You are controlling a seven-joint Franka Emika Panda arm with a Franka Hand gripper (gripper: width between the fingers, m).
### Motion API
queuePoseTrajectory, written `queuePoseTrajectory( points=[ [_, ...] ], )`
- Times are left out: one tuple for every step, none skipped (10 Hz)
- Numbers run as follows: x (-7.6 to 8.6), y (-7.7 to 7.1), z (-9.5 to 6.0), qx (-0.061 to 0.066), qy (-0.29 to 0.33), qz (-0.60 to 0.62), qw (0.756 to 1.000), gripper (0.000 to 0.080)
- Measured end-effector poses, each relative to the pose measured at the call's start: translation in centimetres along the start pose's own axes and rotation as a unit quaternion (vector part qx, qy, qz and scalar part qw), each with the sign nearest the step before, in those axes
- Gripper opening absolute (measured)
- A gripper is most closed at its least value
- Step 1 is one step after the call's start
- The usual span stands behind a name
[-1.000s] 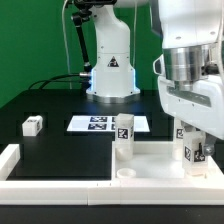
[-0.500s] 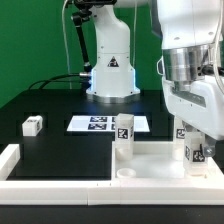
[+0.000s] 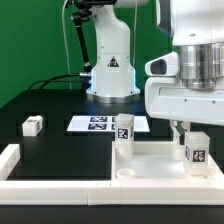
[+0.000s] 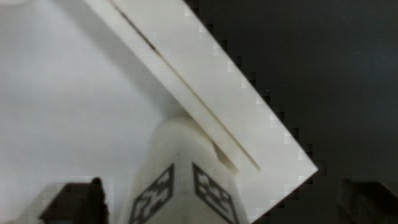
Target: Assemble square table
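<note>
Hovering above the white table top (image 3: 150, 158), my pincer (image 3: 188, 133) hangs over the tagged leg (image 3: 196, 150) that stands upright at the exterior view's right, by the near edge of the top. In the wrist view my two dark fingers (image 4: 71, 202) stand wide apart with the tagged leg (image 4: 187, 185) between them and a gap on each side. The pincer (image 4: 217, 202) is therefore released, straddling the leg without touching it. That leg rises just beside the raised rim (image 4: 196, 70), which runs slantwise past it; whether it sits in a corner hole I cannot tell.

A second leg (image 3: 124, 135), also tagged, stands upright at the far corner of the top toward the exterior view's left. Nearer the camera on that same side, a round corner hole (image 3: 125, 173) lies uncovered.

Well apart from all this, a small tagged white part (image 3: 33, 125) rests alone on the black table (image 3: 60, 145) at the exterior view's left. The marker board (image 3: 98, 123) lies flat behind the second leg. A long white rail (image 3: 50, 184) borders the near edge of the black table, and my own base (image 3: 110, 70) stands at the back.
</note>
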State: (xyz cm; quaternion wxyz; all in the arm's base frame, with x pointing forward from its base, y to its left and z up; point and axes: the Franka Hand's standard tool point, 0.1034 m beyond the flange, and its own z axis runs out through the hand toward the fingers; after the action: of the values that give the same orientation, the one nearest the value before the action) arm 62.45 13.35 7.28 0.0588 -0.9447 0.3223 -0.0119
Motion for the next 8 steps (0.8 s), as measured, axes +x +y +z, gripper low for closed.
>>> queuePoseTrajectory(
  points=[
    [0.0,0.0,0.0,0.0,0.0,-0.041,0.999,0.0649],
    [0.3,0.3,-0.1,-0.008,0.0,-0.114,0.993,0.0649],
    [1.0,0.6,-0.5,-0.018,0.002,-0.208,0.978,0.0649],
    [1.2,0.5,-0.7,-0.025,0.006,-0.271,0.962,0.0649],
    [1.2,0.5,-0.5,-0.027,0.005,-0.338,0.941,0.0649],
    [1.7,0.8,-0.5,-0.027,0.009,-0.37,0.929,0.0649],
    [2.1,1.0,-0.5,-0.026,0.015,-0.371,0.928,0.0649],
    [2.1,0.9,-0.5,-0.026,0.015,-0.362,0.932,0.0649]
  ],
)
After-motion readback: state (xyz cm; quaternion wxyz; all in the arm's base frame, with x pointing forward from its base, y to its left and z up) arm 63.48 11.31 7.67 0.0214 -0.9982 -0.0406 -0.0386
